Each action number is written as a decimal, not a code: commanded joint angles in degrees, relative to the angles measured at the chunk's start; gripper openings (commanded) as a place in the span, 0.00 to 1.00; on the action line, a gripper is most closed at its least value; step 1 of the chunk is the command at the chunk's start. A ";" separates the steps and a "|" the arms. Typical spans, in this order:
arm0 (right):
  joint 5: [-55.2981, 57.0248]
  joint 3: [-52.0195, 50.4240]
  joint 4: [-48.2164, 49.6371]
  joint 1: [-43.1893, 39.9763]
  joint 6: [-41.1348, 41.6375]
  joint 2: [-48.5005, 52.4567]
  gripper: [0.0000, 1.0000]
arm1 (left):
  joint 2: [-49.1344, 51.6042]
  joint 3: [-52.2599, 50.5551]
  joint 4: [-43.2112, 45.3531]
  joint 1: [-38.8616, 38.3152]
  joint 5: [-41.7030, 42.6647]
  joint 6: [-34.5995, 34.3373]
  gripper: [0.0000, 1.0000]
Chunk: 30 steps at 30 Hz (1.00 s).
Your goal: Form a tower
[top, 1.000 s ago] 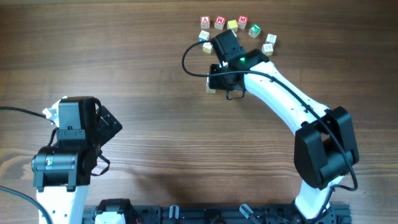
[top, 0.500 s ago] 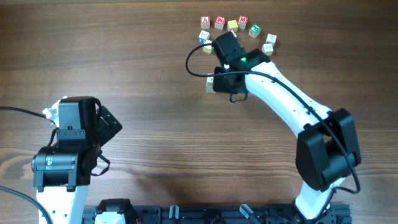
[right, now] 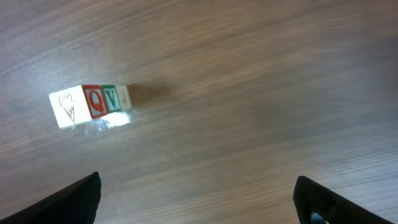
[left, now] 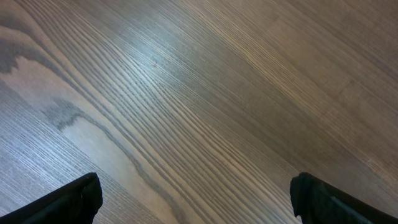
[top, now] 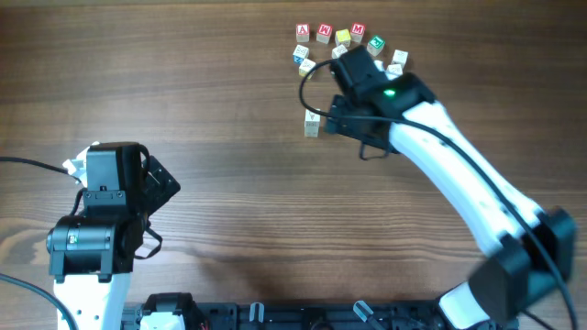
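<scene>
Tower (right: pixel 93 104): pale wood, red Q, green V faces.

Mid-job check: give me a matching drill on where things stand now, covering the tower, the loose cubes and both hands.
Things:
1. tower
2. loose cubes
3. left hand
4. right hand

States:
a. open, far from every cube
b. stands alone, nothing gripping it
c. open, close beside the tower
d. in an arc beyond the tower

Pairs: 1-b, 2-d, 3-a, 4-c

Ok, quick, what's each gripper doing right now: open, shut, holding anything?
Left gripper: open, holding nothing.
Right gripper: open, holding nothing; the tower sits clear of its fingers.
</scene>
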 commanded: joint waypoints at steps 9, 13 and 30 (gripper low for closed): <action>19.45 2.36 -9.55 -1.62 -24.61 -24.85 1.00 | 0.00 -0.07 0.02 0.46 0.09 -0.55 1.00; 20.37 2.01 -4.70 -1.68 -34.03 -35.36 1.00 | 0.00 -0.07 0.00 0.46 0.09 -0.55 1.00; -20.28 -74.77 63.41 -36.54 -40.70 -97.24 1.00 | 0.00 -0.07 0.02 0.46 0.09 -0.55 1.00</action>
